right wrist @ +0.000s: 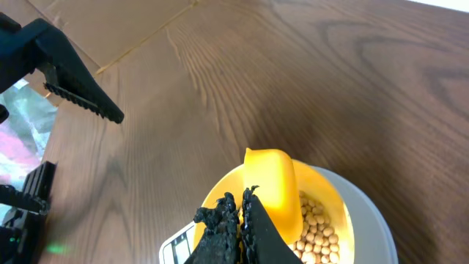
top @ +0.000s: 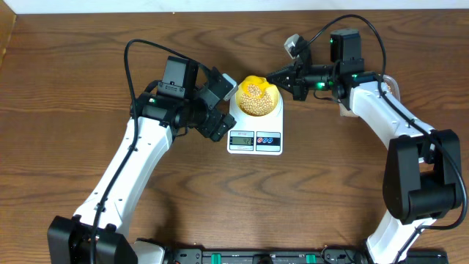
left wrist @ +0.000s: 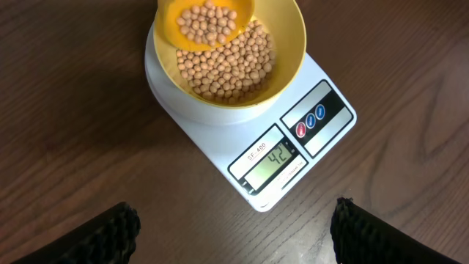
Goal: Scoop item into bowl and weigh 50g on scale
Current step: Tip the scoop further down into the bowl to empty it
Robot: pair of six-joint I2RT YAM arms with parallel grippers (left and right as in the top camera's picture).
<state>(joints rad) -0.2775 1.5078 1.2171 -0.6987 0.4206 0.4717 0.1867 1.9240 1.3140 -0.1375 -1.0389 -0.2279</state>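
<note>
Bowl point(left wrist: 282, 51) sits on the scale point(left wrist: 322, 139) at mid-surface, part full of beans point(left wrist: 234, 70). Display point(left wrist: 275, 158) reads 42, a little short of the mark.

Right claw point(right wrist: 240, 207) is clamped tight on the handle of the yellow scoop point(left wrist: 209, 22). The scoop hangs loaded over the bowl, toward its far side. Left claw point(top: 223, 108) is spread wide and empty, just left of the scale, touching nothing.

Risks as I judge them:
- The scoop looks to carry more than is wanted. One full tip would overshoot fifty, so it calls for a slow tilt and a trickle.
- The beans are round and hard. Any that strike the rim may bounce out and roll off across the surface point(top: 73, 110).
- A scoop lip leaning on the bowl would press it down and falsify the reading.
- The left claw hangs close, and a nudge would shift the scale.
</note>
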